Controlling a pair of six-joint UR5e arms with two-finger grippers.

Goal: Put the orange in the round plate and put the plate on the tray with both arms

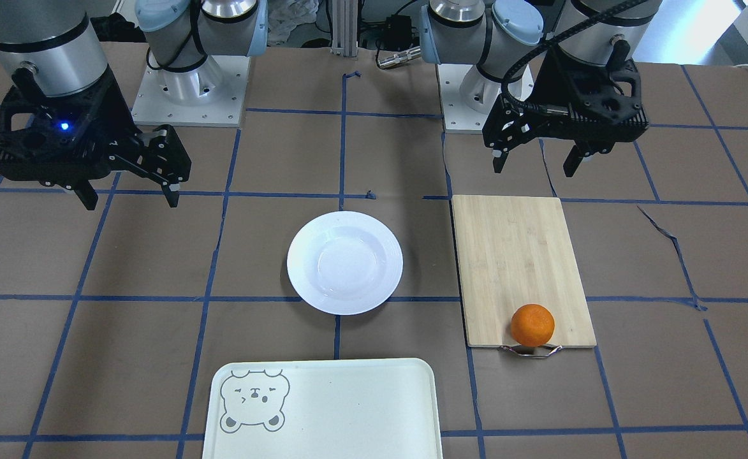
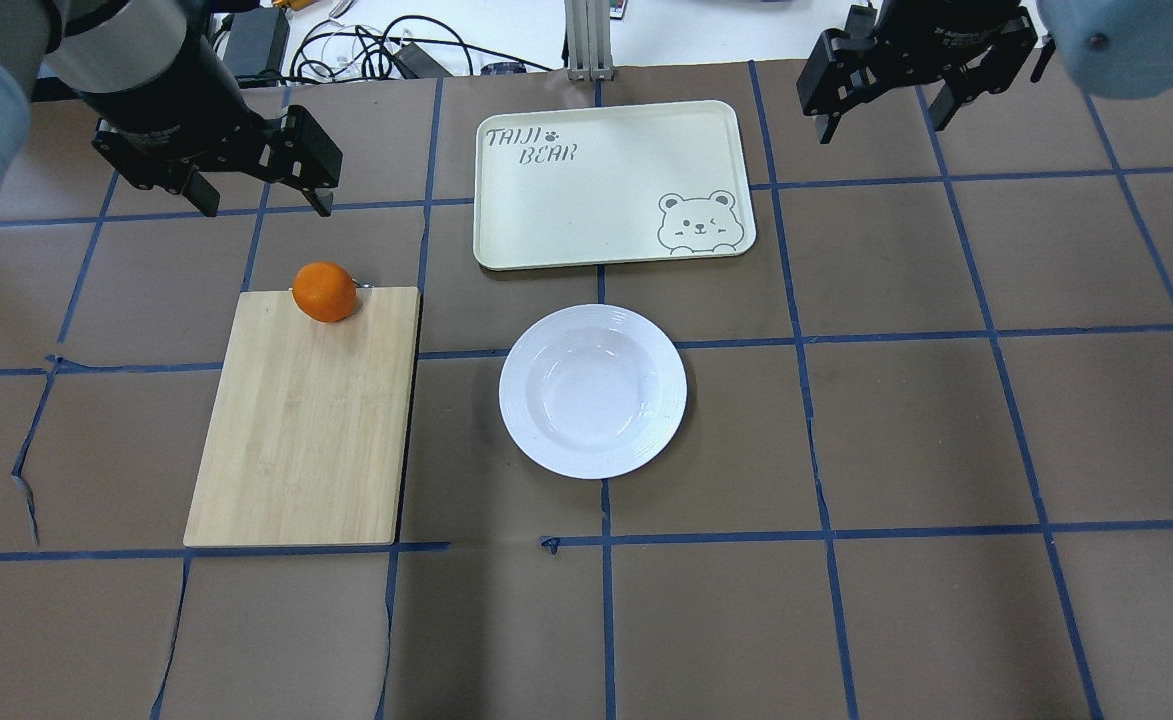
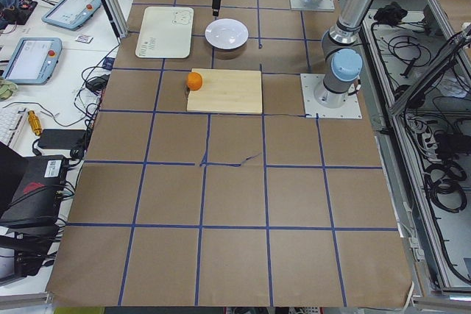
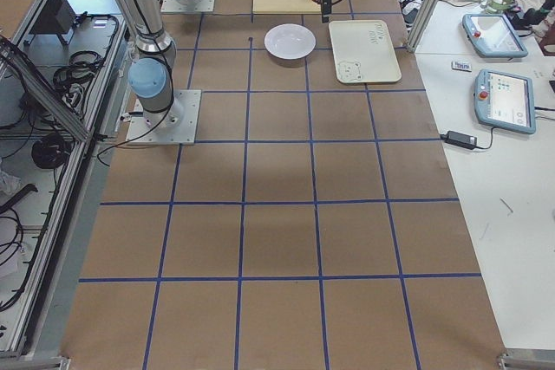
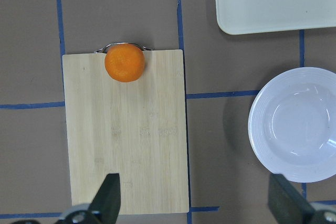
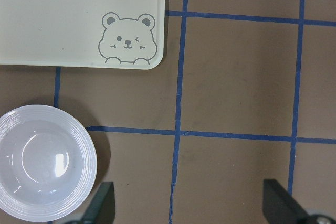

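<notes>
1. Brown paper ruled with blue tape covers the table [image 2: 906, 430] and is torn in places beside the bamboo cutting board [image 2: 306, 420].
2. The side cameras take in the most of the room. White benches [image 4: 512, 240] with handheld screen consoles [image 4: 503, 100] run along the side opposite me, and cable bundles [image 3: 434, 159] lie on my own side.
3. Overhead, the tray [image 2: 606, 190] shows its lettering [image 2: 531, 145], "TAIJI BEAR", in one corner and a winking bear [image 2: 704, 222] diagonally opposite. The front camera cuts the tray at the frame's lower edge and shows only the bear.
4. From straight above, my left wrist camera shows the orange [image 5: 124, 63] resting on the board's far end, overlapping the metal handle [image 5: 123, 47]. My right wrist camera takes in only the tray's bear corner and the plate.
5. The round plate [image 2: 593, 390] lies flat on the table between board and tray, touching neither. Its sunken centre is bare glossy white, and the tray's surface is bare cream.
6. My left gripper [image 2: 266, 205] hangs high on the board's side of the table, fingers spread wide, gripping nothing. My right gripper [image 2: 883, 125] hangs high on the other side, well apart from plate and tray, spread just as wide with nothing between its fingers.
</notes>
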